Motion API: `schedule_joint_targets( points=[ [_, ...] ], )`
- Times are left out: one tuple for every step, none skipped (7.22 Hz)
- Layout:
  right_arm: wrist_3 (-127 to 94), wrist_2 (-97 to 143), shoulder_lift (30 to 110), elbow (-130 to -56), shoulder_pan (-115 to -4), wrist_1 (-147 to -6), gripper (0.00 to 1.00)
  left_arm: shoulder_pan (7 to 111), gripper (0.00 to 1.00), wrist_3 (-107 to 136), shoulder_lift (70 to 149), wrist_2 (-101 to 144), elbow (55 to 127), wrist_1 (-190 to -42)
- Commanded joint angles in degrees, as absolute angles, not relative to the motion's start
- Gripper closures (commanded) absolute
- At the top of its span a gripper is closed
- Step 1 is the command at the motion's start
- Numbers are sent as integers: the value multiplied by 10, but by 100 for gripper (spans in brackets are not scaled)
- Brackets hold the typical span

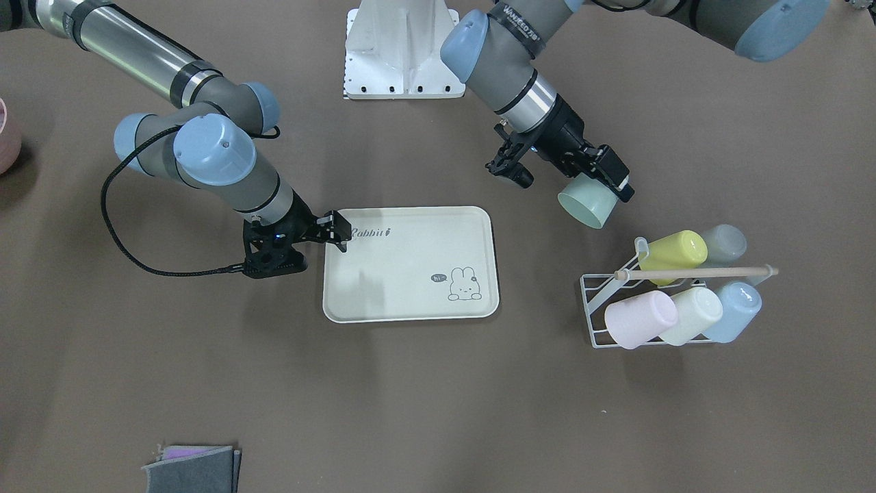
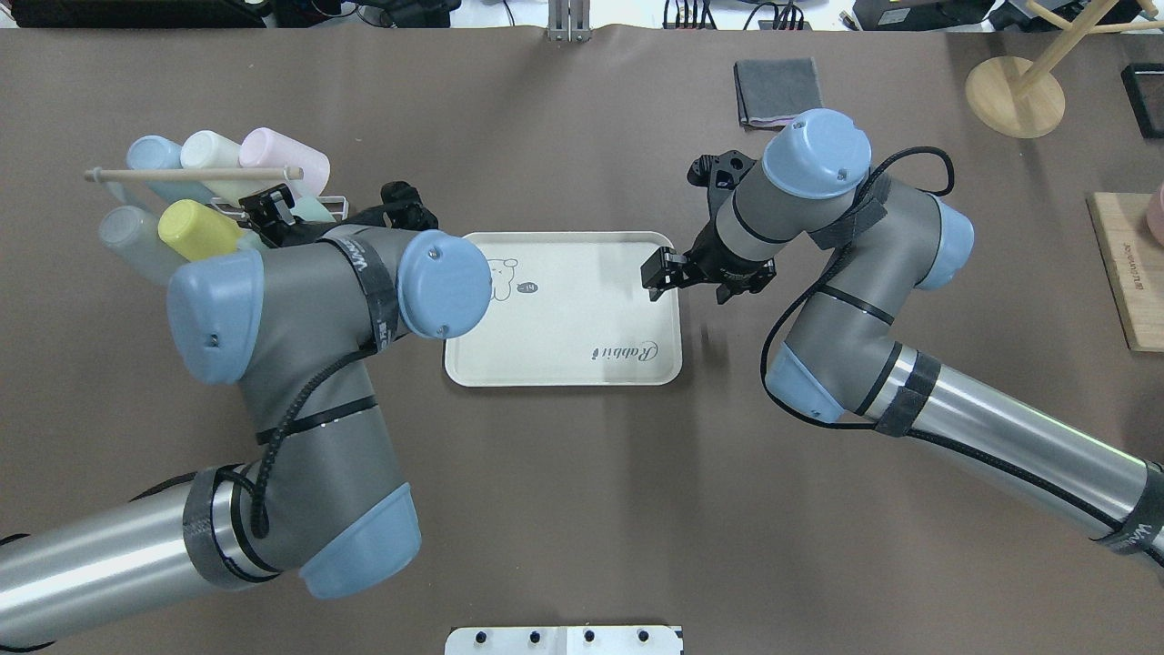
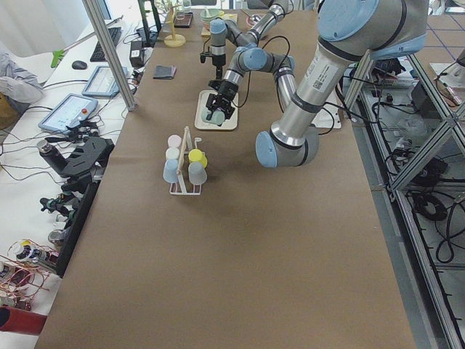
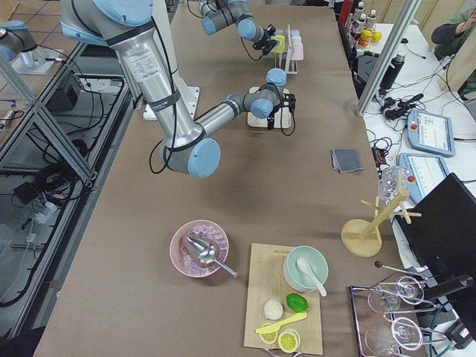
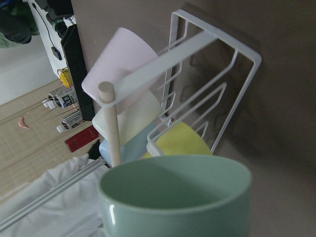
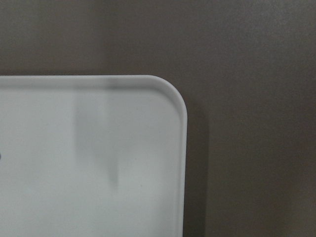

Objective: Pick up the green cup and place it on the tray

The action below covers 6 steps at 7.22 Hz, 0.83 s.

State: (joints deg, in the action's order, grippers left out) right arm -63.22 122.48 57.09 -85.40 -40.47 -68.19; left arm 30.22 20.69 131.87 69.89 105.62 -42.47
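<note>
Jaws of the left gripper (image 1: 606, 183) pinch the green cup (image 1: 584, 202), which is held aloft and tilted; the right gripper (image 1: 337, 229) has jaws too unclear to call.
From the front camera, the tray (image 1: 383, 287) lies flat mid-table with the right gripper over its 10 o'clock corner. The wire rack (image 1: 684, 274) sits at the cup's 5 o'clock, and the cup hangs at the tray's 2 o'clock. It looks light, stiff and smooth, and its taper could let it slide, so a firm hold across the body suits it.

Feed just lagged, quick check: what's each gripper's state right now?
Left gripper: shut on the green cup.
Right gripper: open or shut cannot be told; over the tray corner.
</note>
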Motion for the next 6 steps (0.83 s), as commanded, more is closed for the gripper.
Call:
schedule_joint_targets(
  points=[
    [-631,1235,595,-879,-430,-686,0,324,96,373,1314,771,1055,-600],
    [-632,1231,615,-895,-447,-688,0,323,96,488,1302,809,1052,-693],
    [-632,1227,635,-912,-468,-688,0,320,95,555,1290,819,1054,-796],
    [-622,1227,654,-923,-487,-690,0,306,95,609,1266,817,1051,-896],
    [-599,1224,655,-938,-496,-726,0,288,95,625,1262,811,1035,-996],
    [-523,1203,657,-966,-510,-789,0,263,94,626,1262,803,1004,-1105]
  ],
)
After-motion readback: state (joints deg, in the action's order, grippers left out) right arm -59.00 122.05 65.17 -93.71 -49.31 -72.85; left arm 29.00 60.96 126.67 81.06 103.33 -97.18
